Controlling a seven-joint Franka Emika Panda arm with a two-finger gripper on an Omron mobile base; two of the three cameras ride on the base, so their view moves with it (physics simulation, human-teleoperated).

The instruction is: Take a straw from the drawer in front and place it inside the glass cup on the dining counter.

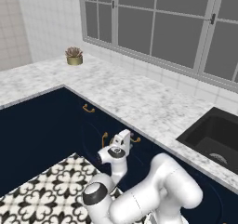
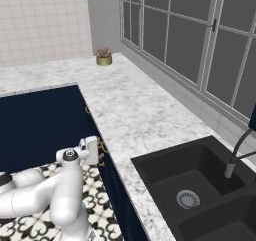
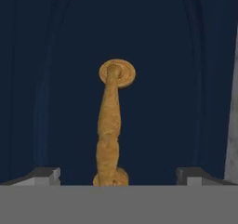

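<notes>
My gripper (image 3: 118, 175) is open, right in front of the closed navy drawer (image 3: 167, 102). The drawer's brass handle (image 3: 110, 125) stands between my two fingertips (image 3: 42, 174), which do not touch it. In the left base view the gripper (image 1: 128, 138) hovers beside that handle (image 1: 135, 139), just under the worktop's edge. The right base view has the gripper (image 2: 96, 150) at the handle (image 2: 103, 148) as well. The straw is hidden. The glass cup and the dining counter are out of view.
A marble worktop (image 1: 135, 97) runs above the navy cabinets, with a black sink (image 2: 200, 185) and faucet (image 2: 235, 160) at the right. A small potted plant (image 1: 74, 56) stands in the far corner. Another brass handle (image 1: 88, 108) lies further left. Patterned tiles (image 1: 56, 186) cover the floor.
</notes>
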